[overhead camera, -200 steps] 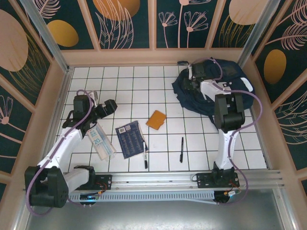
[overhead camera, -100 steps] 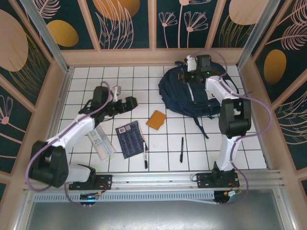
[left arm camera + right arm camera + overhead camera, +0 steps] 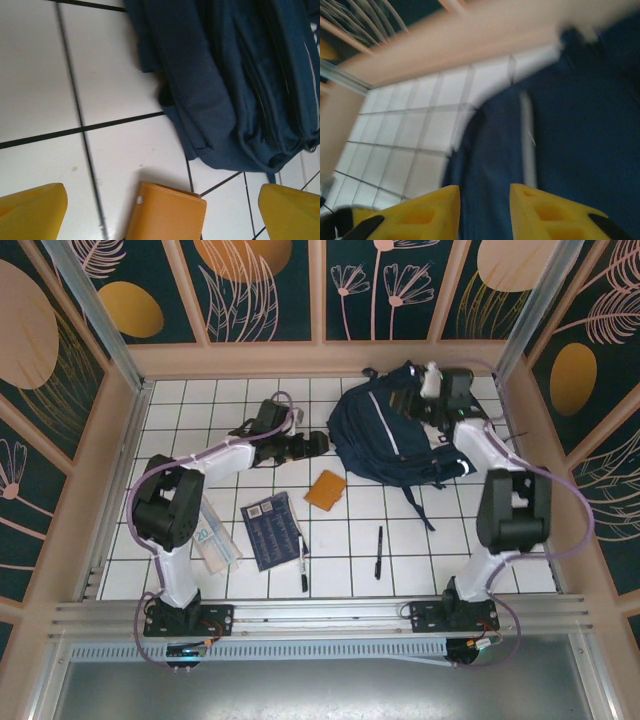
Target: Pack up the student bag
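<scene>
Both arms reach forward, elbows bent
The left gripper (image 3: 310, 443) jaws spread wide; the right gripper (image 3: 418, 390) jaws narrowly parted; both turned inward

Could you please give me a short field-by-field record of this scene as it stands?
Bag: large navy-blue fabric backpack, lying at the far right of the white tiled table.
Left gripper: open, just left of the backpack, near the flat orange wallet.
Right gripper: over the backpack's far side; jaws slightly apart, grip unclear in the blur.
Unpacked on the table: wallet, dark blue booklet, one black pen, one black-and-white pen, white-and-blue pack.
</scene>
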Tool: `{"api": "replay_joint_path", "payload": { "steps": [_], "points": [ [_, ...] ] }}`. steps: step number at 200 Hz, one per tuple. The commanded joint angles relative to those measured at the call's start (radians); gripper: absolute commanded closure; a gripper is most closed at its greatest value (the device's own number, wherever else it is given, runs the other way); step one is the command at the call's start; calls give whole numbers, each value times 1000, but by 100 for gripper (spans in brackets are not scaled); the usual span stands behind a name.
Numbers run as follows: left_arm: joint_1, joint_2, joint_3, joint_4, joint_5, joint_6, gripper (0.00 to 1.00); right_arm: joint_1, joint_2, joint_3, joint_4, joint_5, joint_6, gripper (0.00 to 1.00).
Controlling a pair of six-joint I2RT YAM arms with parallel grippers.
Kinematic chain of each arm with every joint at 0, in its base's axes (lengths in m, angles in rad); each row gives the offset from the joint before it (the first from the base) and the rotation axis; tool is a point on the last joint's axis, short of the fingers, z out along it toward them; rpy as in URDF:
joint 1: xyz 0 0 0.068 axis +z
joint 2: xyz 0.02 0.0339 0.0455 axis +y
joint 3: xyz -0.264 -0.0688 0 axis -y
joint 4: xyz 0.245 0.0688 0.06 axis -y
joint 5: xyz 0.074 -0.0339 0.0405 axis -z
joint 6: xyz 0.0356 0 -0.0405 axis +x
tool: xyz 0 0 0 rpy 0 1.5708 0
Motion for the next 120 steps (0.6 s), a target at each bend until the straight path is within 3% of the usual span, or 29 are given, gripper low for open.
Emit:
{"api": "replay_joint_path", "payload": {
  "steps": [1,38,86,120],
  "points": [
    [-97,21,164,-91,-84,103,2,-87,-213,-233,-25,154,77,61],
    [-235,161,376,-177,-170,278,1,-203,-412,-385,-154,300,176,53],
    [-360,236,420,-70,-422,897,1,-274,-521,-469,-175,354,195,47],
    [-407,380,511,42,-698,1179,1,-280,-580,-510,-134,315,209,39]
  ]
}}
